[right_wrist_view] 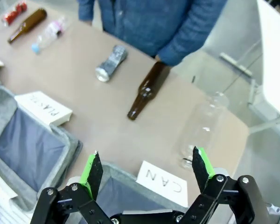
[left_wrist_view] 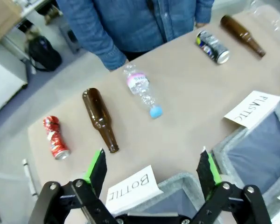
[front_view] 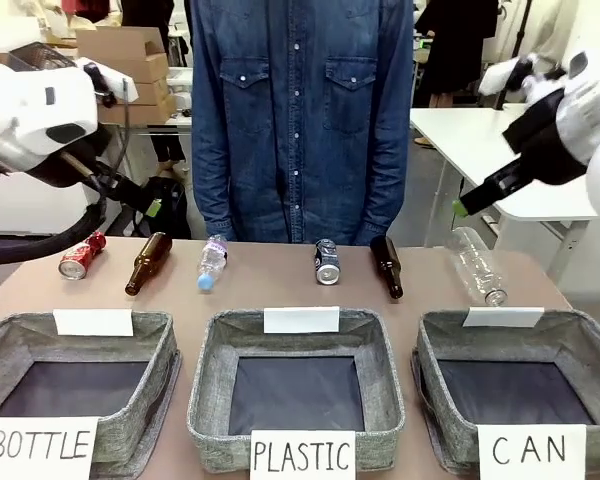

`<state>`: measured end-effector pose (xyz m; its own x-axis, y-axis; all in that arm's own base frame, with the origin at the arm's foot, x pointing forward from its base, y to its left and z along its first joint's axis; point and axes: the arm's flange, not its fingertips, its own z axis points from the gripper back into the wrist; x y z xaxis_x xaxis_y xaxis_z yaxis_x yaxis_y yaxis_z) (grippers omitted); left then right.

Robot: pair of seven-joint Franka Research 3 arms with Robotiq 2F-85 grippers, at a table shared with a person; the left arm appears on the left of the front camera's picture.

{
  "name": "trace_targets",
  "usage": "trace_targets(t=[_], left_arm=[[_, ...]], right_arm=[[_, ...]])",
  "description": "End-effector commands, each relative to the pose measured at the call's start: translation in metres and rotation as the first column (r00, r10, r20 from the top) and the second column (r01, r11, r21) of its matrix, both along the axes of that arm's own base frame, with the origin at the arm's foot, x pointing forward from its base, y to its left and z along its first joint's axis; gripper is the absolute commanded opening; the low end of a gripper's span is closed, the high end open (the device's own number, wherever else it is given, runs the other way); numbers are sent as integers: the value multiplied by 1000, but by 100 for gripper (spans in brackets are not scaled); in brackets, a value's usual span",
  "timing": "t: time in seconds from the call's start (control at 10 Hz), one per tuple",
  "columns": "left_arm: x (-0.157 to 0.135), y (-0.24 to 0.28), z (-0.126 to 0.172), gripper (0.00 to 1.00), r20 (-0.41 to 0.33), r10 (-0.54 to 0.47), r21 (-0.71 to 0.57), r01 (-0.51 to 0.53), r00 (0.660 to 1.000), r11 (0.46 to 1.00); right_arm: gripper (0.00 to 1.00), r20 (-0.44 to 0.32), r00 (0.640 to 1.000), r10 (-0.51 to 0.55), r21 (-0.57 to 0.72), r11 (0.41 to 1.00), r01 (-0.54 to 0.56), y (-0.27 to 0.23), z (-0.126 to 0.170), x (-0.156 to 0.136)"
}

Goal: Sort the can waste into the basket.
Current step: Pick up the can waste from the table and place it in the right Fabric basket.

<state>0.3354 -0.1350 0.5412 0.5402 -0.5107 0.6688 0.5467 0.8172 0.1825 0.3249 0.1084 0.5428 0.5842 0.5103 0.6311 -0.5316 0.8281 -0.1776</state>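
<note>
Woven basket (front_view: 432, 345), red can (front_view: 81, 256), dark can (front_view: 327, 262)

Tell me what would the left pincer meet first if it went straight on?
The left pincer would probably meet bare table, just short of the blue bottle cap; depth is unclear.

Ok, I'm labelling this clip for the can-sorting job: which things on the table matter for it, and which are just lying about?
For the job: red can, dark can, CAN basket.

Just lying about: left brown bottle, right brown bottle, small plastic bottle, large clear bottle, BOTTLE basket, PLASTIC basket.
</note>
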Motion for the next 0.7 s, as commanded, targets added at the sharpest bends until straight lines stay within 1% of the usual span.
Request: trace_targets(t=[0.0, 0.1, 0.2, 0.3, 0.4, 0.5, 0.6], left_arm=[[3, 7, 3, 100, -85, -59, -11, 58, 995, 998], [1, 34, 11, 100, -216, -155, -169, 119, 964, 978], [-2, 69, 17, 100, -324, -300, -368, 173, 897, 914], [-1, 113, 13, 100, -386, -396, -585, 111, 833, 804], [8, 143, -1, 100, -416, -392, -698, -11, 821, 716], [14, 169, -19, 100, -383, -426, -810, -75, 820, 582], [16, 189, -33, 100, -328, -463, -885, -96, 824, 455]], right_arm=[[100, -90, 992, 92, 110, 991, -82, 12, -27, 13], [100, -139, 985, 103, 274, 960, -61, -11, -29, 9], [100, -183, 963, 199, 525, 847, -76, -47, -34, 0], [100, -195, 950, 244, 779, 627, -1, -94, -44, -4], [100, -232, 940, 252, 905, 410, 114, -134, -50, -4], [100, -322, 920, 224, 923, 290, 253, -161, -53, -6], [100, -375, 900, 224, 921, 200, 334, -181, -53, -7]])
